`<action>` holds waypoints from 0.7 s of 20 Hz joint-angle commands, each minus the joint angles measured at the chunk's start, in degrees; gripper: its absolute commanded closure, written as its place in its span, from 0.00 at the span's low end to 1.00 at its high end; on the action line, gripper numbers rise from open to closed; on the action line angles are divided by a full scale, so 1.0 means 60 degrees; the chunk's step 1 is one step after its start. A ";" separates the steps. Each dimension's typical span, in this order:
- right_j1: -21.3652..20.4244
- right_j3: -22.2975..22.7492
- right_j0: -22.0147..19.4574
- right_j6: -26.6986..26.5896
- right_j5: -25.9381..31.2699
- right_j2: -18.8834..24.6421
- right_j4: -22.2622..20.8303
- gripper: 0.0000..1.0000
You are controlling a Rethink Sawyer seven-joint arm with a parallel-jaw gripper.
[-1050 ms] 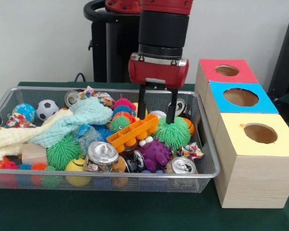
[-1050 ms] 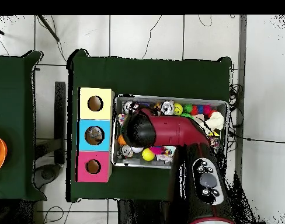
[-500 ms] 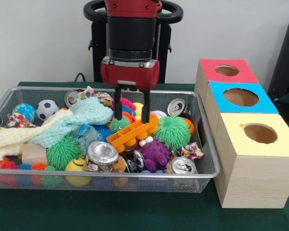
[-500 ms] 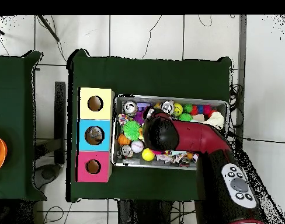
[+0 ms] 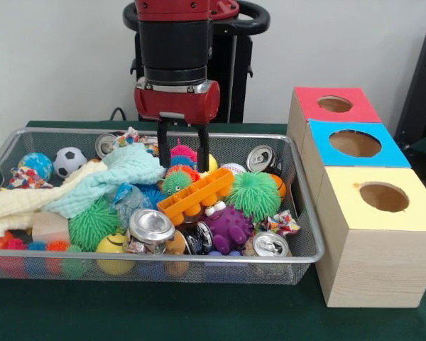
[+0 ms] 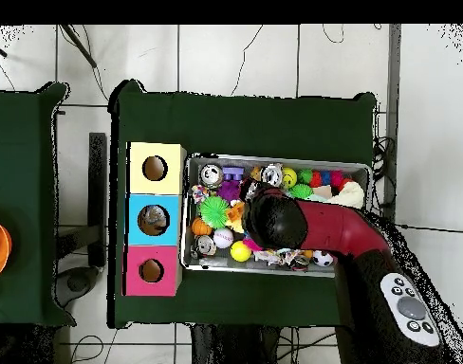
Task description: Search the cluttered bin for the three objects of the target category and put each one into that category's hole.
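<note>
While it hangs over the wire bin [image 5: 298, 245], the pincer [image 5: 182, 162] gapes open — empty, above the spiky balls [image 5: 179, 165].

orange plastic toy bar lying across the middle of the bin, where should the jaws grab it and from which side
Probably the orange ridged plastic bar is best taken across its narrow width near the middle, coming straight down from above. It lies on top of the pile, tilted up toward the green spiky ball, with its long sides exposed. The gripper hangs open above and behind it, jaws apart.
</note>
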 commanded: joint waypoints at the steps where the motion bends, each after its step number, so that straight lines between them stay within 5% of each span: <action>1: 0.0016 0.0691 -0.0372 -0.2019 0.1274 0.1234 -0.0868 0.00; 14: -0.0102 0.1311 -0.0887 -0.1774 0.0854 0.1258 -0.1914 0.00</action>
